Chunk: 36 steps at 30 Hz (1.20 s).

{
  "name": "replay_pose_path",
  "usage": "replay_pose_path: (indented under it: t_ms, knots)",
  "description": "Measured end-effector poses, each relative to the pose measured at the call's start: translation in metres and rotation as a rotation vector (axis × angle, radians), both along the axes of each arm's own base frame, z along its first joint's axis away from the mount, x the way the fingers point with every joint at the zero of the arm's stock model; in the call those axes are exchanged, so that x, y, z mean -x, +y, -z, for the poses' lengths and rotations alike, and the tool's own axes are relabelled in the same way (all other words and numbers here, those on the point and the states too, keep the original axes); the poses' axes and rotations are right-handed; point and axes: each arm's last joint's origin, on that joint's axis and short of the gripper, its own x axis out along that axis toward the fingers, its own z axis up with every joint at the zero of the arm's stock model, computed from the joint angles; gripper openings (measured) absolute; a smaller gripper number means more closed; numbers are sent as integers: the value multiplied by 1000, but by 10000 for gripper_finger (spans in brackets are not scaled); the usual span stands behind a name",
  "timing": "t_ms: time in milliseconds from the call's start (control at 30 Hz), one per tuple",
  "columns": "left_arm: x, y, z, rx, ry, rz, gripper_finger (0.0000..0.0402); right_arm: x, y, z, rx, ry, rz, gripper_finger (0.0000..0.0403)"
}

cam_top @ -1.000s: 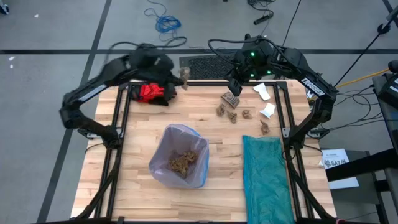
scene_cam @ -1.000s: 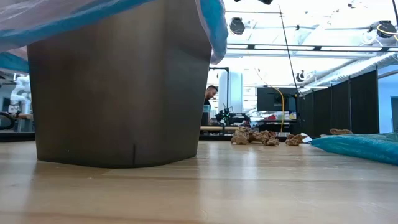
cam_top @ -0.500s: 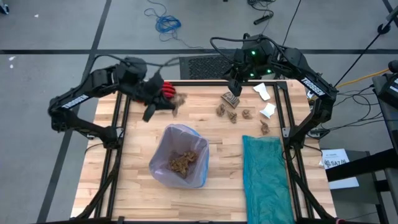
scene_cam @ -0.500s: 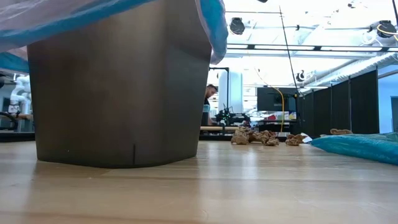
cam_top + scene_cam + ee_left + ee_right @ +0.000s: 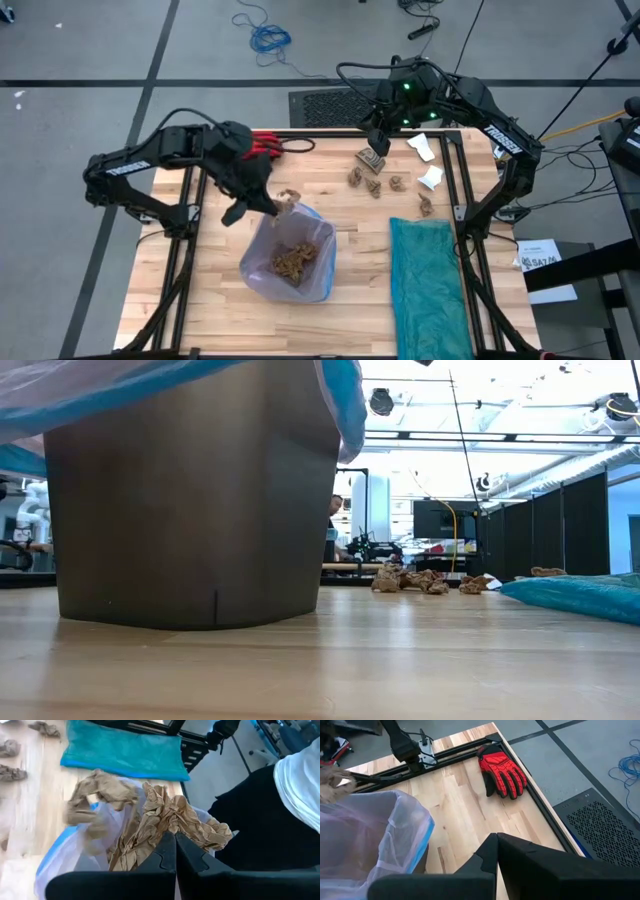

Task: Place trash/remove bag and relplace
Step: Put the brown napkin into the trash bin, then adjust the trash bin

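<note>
Pale wood table point(image 5: 220, 300) filling the centre of the high view, grey floor around. One bin point(image 5: 287, 255) at middle, lined with one lilac-pink bag point(image 5: 318, 285), a heap of tan lumps point(image 5: 292, 260) already inside. Left gripper point(image 5: 281, 207) just above the bin's upper-left rim, fingers pressed together on one crumpled tan paper lump point(image 5: 290, 199). Five loose tan lumps point(image 5: 374, 172) at upper right of centre, two white scraps point(image 5: 426, 162) farther right. One teal-green bag point(image 5: 430, 285) flat at lower right. One red glove point(image 5: 264, 146) at upper left of centre. Right gripper point(image 5: 375, 135) at upper centre-right, fingers together, holding nothing.
</note>
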Motion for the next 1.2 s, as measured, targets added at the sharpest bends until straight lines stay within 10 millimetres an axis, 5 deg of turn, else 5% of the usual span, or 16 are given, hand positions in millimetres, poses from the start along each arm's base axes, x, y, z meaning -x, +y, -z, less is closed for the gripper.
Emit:
replay_pose_path:
  t_ms: [400, 933, 1200]
  knots:
    - [-20, -9, 12, 50, 93, -39, 7, 0, 1, 0, -9, -6, -56, 0]
    - [-28, -9, 23, 77, 189, -51, 118, 1, 1, 1, 37, 20, -100, 0]
    - [-27, 14, 24, 17, 177, -161, 121, 1, -1, 1, 52, 23, -105, 0]
